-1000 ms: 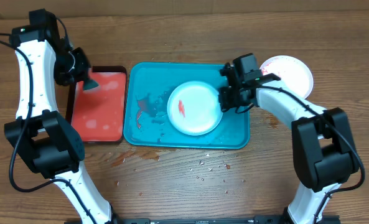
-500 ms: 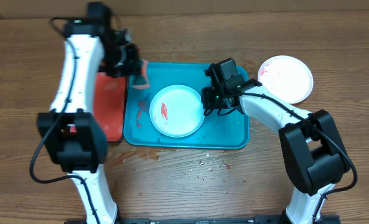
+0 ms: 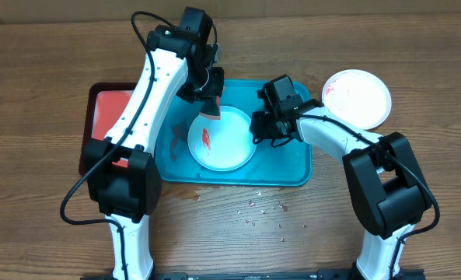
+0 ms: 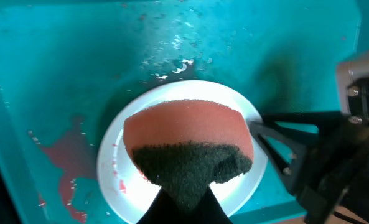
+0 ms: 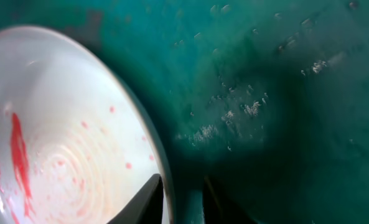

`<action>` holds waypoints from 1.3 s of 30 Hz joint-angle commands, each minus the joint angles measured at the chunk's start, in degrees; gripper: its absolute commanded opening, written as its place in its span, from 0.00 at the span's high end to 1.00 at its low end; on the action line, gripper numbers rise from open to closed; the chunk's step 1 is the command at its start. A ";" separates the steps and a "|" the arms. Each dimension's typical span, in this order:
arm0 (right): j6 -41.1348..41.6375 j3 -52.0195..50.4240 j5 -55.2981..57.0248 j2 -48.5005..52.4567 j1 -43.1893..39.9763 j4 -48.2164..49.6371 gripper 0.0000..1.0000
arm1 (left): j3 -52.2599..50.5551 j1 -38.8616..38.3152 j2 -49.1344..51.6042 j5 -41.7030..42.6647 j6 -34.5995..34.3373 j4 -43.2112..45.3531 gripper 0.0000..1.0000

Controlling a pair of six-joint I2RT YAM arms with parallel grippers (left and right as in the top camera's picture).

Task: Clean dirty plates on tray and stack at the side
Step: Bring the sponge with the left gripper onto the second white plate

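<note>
Left wrist view: the left fingers (image 4: 183, 210) are closed on a sponge (image 4: 187, 140), held over the white plate (image 4: 111, 165) below them. The right fingers (image 5: 184, 202) are closing on that plate's rim, opposite the sponge, inside the tray (image 5: 284, 93). A red smear (image 3: 205, 138) beside the left fingers is not yet wiped. Beyond the right fingers, off the tray, a second plate (image 3: 358, 97) lies on the worktop (image 3: 230, 233), still stained red, so no plate is judged done; wiping and stacking are left.

A brown wood-grain table (image 3: 43, 233) fills the view, crumbs (image 3: 261, 210) scattered on it
</note>
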 commanded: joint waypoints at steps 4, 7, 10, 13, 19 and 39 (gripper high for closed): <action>-0.57 -0.76 0.81 0.92 -0.13 -1.18 0.92 | -0.26 0.59 0.46 -1.90 -1.27 -0.13 0.96; -0.57 -0.76 0.85 0.92 -0.13 -0.39 0.96 | -0.33 0.59 0.46 -1.70 -1.29 -0.37 0.96; 0.90 -0.76 0.85 0.92 -0.13 1.60 0.96 | -0.94 0.52 0.46 -1.49 -2.23 -0.09 0.96; 6.01 -0.76 0.85 0.92 -0.13 4.15 0.96 | -2.47 0.46 0.46 -1.44 -4.28 1.29 0.96; 12.94 -0.76 0.70 0.94 0.09 8.41 0.96 | -9.38 -0.35 0.46 3.56 -6.88 8.24 0.96; 16.13 -0.76 1.99 0.94 0.13 8.74 0.96 | -20.52 -3.85 1.07 2.27 -14.53 25.59 0.96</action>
